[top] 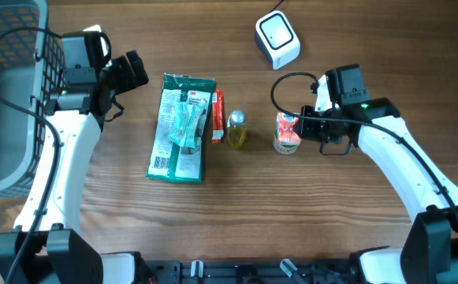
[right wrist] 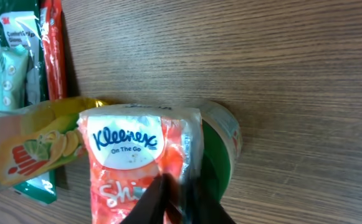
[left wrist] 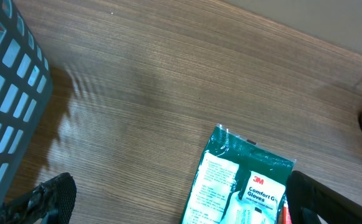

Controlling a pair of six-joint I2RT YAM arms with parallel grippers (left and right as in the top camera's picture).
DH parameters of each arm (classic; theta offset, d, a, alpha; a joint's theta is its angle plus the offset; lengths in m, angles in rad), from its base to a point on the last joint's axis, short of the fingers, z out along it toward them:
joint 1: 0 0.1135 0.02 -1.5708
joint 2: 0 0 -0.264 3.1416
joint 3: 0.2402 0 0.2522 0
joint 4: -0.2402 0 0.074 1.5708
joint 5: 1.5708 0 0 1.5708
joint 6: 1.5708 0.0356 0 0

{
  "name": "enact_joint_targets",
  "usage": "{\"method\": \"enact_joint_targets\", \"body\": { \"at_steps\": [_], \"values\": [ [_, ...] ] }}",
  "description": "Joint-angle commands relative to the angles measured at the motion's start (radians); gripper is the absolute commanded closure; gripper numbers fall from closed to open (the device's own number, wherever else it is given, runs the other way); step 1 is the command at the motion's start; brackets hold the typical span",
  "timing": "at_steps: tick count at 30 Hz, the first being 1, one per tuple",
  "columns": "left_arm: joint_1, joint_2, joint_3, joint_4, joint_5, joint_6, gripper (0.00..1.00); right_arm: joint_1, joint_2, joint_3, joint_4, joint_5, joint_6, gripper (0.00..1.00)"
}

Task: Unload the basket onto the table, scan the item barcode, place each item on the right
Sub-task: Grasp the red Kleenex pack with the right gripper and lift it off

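Observation:
An orange Kleenex tissue pack (top: 287,126) (right wrist: 137,155) lies on top of a round green-lidded tub (right wrist: 221,155) right of the table's centre. My right gripper (top: 306,126) (right wrist: 181,199) is shut on the pack's right edge, its dark fingers pinching the wrapper above the tub. The white barcode scanner (top: 277,39) stands at the back, apart from the pack. My left gripper (top: 134,71) (left wrist: 181,208) hangs open above the table by the top end of a green 3M gloves pack (top: 181,126) (left wrist: 243,180), holding nothing.
A small yellow bottle (top: 236,130) (right wrist: 37,146) and a thin red packet (top: 217,117) (right wrist: 53,50) lie between the gloves pack and the tissue pack. A grey mesh basket (top: 8,95) (left wrist: 6,93) stands at the left edge.

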Motion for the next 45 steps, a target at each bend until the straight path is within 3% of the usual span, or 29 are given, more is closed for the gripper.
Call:
{"method": "enact_joint_targets", "body": {
  "at_steps": [1,12,14,16,19,23,26,31,38,45],
  "values": [
    [0.004,0.000,0.006,0.002,-0.010,0.009,0.00,0.003,0.003,-0.029,-0.006,0.016,0.012,0.86],
    [0.004,0.000,0.006,0.002,-0.010,0.009,0.00,0.003,0.003,-0.028,-0.014,-0.002,0.016,0.81],
    [0.004,0.000,0.006,0.002,-0.010,0.009,0.00,0.002,0.003,-0.028,-0.013,-0.002,0.017,0.96],
    [0.004,0.000,0.006,0.002,-0.010,0.009,0.00,-0.004,-0.003,-0.020,-0.004,-0.042,0.025,0.96],
    [0.004,0.000,0.006,0.002,-0.010,0.009,0.00,-0.054,-0.050,0.016,0.002,-0.272,-0.068,0.96],
    [0.004,0.000,0.006,0.002,-0.010,0.009,0.00,-0.203,-0.151,0.027,0.002,-0.607,-0.084,0.96],
    [0.004,0.000,0.006,0.002,-0.010,0.009,0.00,-0.318,-0.174,0.026,-0.015,-0.967,-0.185,0.96],
    [0.004,0.000,0.006,0.002,-0.010,0.009,0.00,-0.352,-0.173,0.000,-0.018,-1.307,-0.309,0.96],
    [0.004,0.000,0.006,0.002,-0.010,0.009,0.00,-0.352,-0.173,-0.026,-0.018,-1.215,-0.305,0.96],
    [0.004,0.000,0.006,0.002,-0.010,0.009,0.00,-0.420,-0.173,-0.026,-0.017,-0.846,-0.220,0.96]
  ]
}}
